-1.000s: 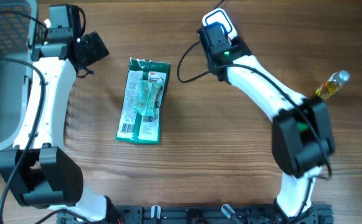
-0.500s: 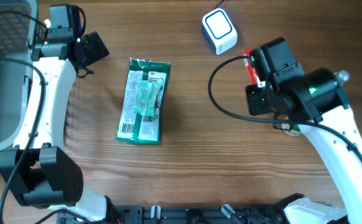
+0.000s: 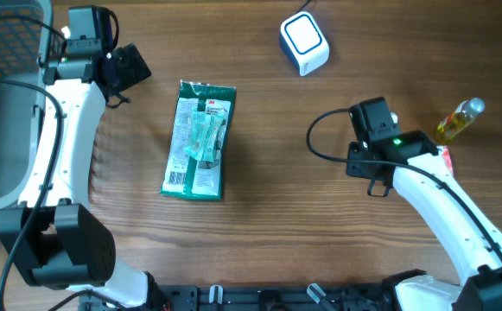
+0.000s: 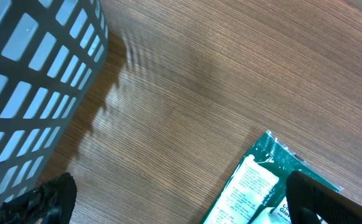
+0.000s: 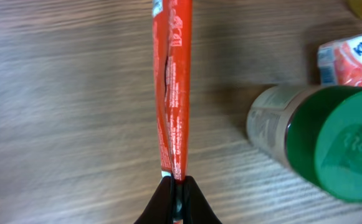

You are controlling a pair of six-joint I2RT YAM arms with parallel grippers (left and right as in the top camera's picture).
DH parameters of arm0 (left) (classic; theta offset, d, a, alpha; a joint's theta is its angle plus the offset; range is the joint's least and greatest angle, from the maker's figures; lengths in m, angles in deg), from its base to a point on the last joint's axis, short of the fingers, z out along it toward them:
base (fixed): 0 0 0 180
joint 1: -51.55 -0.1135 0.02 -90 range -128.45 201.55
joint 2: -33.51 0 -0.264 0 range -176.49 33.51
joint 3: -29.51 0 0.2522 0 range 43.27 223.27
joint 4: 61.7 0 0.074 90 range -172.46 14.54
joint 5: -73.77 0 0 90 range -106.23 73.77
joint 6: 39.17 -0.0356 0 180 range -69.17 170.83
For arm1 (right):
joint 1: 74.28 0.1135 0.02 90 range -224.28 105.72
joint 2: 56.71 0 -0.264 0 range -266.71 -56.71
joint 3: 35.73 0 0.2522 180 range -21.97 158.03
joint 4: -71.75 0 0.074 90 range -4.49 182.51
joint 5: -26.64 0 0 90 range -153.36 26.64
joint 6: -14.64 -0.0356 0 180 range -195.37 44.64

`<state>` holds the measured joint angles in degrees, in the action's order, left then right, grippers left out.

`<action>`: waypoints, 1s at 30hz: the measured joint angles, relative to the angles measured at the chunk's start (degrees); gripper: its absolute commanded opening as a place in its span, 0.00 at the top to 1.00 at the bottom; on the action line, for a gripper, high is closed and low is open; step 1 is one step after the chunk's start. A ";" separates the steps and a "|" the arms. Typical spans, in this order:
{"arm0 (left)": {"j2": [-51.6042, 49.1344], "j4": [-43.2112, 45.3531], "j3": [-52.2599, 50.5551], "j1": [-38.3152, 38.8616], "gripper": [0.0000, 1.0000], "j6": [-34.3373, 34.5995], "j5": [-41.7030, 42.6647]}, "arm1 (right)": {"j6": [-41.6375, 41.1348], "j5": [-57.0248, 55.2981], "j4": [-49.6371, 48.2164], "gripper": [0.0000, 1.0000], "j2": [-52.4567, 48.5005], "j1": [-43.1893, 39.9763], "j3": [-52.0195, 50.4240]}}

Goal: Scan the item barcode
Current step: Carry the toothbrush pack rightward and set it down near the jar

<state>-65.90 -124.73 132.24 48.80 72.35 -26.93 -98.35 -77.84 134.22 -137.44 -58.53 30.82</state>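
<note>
In the right wrist view my right gripper [image 5: 178, 186] is shut on the end of a thin red packet [image 5: 175, 93], which sticks out edge-on above the wood. In the overhead view the right arm [image 3: 380, 142] sits at the right middle of the table and hides the packet. The white and blue scanner [image 3: 304, 41] stands at the back, well apart from that arm. My left gripper [image 4: 181, 208] is open near the back left, with both fingertips clear to the left of a green package [image 4: 255, 183].
The green package [image 3: 199, 141] lies left of centre. A grey mesh basket [image 3: 0, 52] fills the far left edge. A green-lidded jar [image 5: 330, 140], a tissue pack [image 5: 352, 56] and a yellow bottle [image 3: 460, 118] stand close to the right arm.
The right arm has swung away from the scanner, down and to the right, with the red packet still in its jaws. The left arm and the green package have not moved.
</note>
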 measured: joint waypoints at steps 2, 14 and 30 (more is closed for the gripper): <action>0.00 0.02 0.00 0.00 0.00 0.00 0.02 | 0.00 -1.75 -2.12 0.75 0.00 -0.74 -2.05; 0.00 0.00 0.00 0.00 0.00 -0.02 0.02 | 2.69 6.36 -11.69 0.52 0.00 -1.18 -4.50; 0.00 0.04 0.00 0.00 0.00 -0.02 0.02 | -19.10 27.93 -31.58 0.25 0.00 13.25 -5.60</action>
<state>-65.90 -124.69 132.24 48.80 72.33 -26.91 -117.45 -49.91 102.63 -137.44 -45.29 25.23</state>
